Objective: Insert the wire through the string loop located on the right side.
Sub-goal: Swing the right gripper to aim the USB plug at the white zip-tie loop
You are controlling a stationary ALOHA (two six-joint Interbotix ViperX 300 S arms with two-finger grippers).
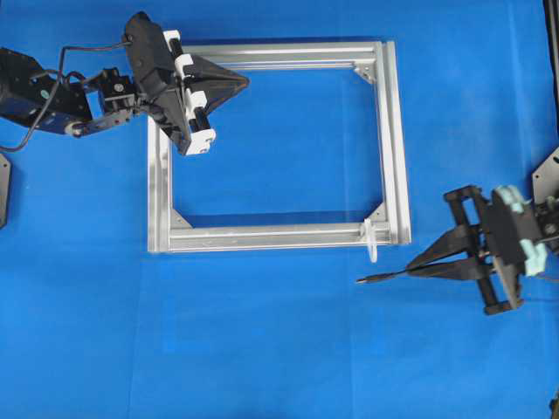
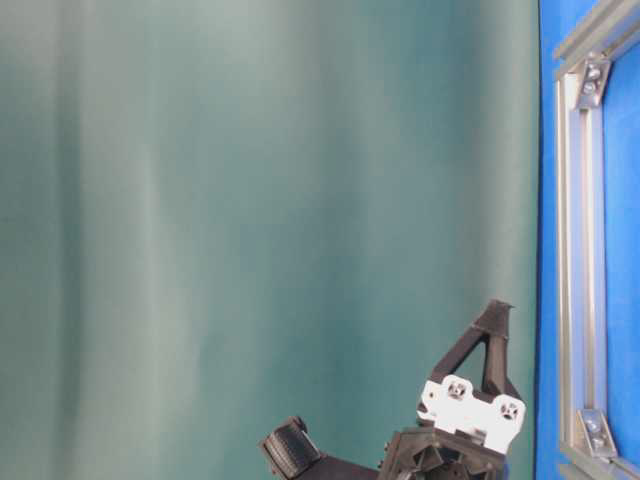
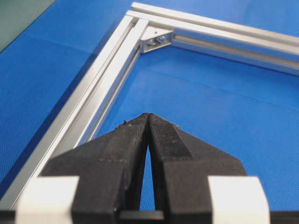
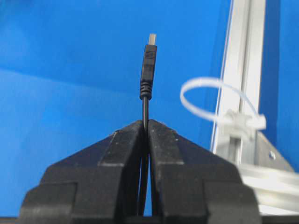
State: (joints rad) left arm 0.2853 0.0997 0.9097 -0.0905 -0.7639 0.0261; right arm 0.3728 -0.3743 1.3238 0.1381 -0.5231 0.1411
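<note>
Thin black wire [image 4: 145, 109] w/ slim metal plug tip clenched in right gripper [image 4: 145, 128]; translucent whitish string loop [image 4: 212, 100] just beside tip. Left gripper [image 3: 148, 119] clenched, empty.

The whole worktop [image 1: 262, 349] is seen from straight overhead, the metal frame [image 1: 395, 148] lying at centre. The table-level view is turned sideways, showing mostly a green backdrop [image 2: 250, 200], with the frame at 3 o'clock. Each wrist view is taken close behind its claw; both share the frame with the overhead view.
</note>
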